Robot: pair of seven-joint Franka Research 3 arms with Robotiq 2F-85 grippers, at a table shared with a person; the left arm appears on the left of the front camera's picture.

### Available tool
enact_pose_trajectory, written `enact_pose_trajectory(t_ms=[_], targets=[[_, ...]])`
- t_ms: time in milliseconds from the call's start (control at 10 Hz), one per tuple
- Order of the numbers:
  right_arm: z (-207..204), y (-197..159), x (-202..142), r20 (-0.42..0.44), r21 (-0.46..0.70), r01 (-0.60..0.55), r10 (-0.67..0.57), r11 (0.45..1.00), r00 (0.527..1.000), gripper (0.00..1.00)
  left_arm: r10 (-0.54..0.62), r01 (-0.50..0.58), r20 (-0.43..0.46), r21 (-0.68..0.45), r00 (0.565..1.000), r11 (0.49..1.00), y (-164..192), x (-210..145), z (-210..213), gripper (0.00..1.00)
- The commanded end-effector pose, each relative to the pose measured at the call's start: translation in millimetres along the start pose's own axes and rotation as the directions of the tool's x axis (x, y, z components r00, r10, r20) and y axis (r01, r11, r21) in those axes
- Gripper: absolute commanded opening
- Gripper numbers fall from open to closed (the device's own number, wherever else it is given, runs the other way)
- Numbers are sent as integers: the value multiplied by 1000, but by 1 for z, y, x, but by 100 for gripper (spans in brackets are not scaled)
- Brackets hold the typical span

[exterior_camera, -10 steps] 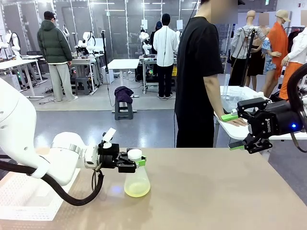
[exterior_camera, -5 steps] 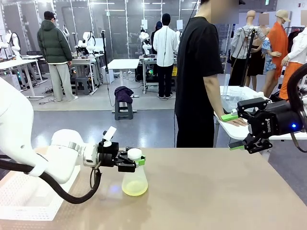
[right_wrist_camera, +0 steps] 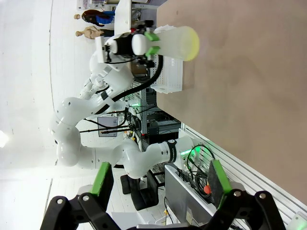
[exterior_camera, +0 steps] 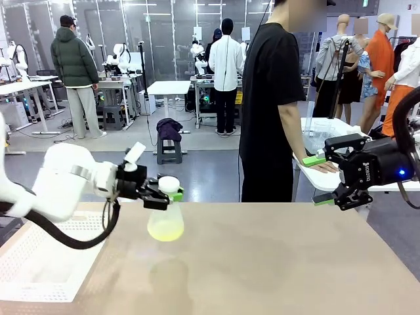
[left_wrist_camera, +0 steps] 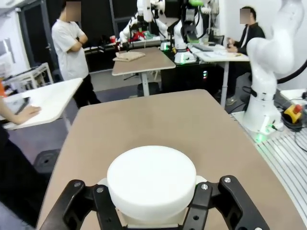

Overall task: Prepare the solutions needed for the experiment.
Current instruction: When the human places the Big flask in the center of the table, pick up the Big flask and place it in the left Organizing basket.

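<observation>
While the flask hangs off the surface, these lines fix how things lie.

Solutions: pale yellow liquid (exterior_camera: 165, 230), a small pool in the bottom of the frosted conical flask (exterior_camera: 166, 220), which is lifted clear above the surface (exterior_camera: 282, 262) with its shadow below it.
Left hand: left hand (exterior_camera: 163, 195) pinches the flask's neck just under the white cap (left_wrist_camera: 151, 178), one finger on each side of it.
Flask axis: near upright, cap up, wide base down; the hand comes at it from the side, from the robot's left.
Right hand: right hand (exterior_camera: 331, 180) hovers with fingers spread, holding nothing, at the far right edge, well apart from the flask.
Nearer arm: the left, which already carries it.
Person: stands at the far side, one hand (exterior_camera: 323, 167) resting on a neighbouring white table.
Open room: bare surface below and to the right of the flask; a white perforated tray (exterior_camera: 39, 262) lies left of it.
Edges: the flask hangs near the far-left edge, so I judge any set-down is safer toward the middle.
</observation>
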State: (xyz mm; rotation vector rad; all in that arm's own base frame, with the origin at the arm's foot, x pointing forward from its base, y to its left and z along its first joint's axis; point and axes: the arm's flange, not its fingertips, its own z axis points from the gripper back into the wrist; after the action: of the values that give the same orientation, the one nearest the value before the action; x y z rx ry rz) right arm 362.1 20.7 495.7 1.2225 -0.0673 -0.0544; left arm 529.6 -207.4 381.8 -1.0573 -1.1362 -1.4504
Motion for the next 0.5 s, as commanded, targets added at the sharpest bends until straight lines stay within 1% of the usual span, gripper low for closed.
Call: enact_pose_trajectory(t_ms=[0,100,200,300,400], targets=[[0,2,-1,3,16,-8,8,1000,1000,100,4,-3,-5,28,1000,1000,-10,19,53,4],[0,2,-1,3,16,-8,8,1000,1000,100,19,-19,0,49,1000,999,-13,24,86,4],[0,2,-1,3,16,-8,8,1000,1000,100,-4,3,6,99,1000,995,-21,30,116,4],[0,2,-1,3,16,-8,8,1000,1000,100,16,-15,-9,146,1000,989,-27,34,147,4],[0,2,-1,3,16,-8,8,1000,1000,100,8,-8,0,196,1000,981,-37,32,185,4]])
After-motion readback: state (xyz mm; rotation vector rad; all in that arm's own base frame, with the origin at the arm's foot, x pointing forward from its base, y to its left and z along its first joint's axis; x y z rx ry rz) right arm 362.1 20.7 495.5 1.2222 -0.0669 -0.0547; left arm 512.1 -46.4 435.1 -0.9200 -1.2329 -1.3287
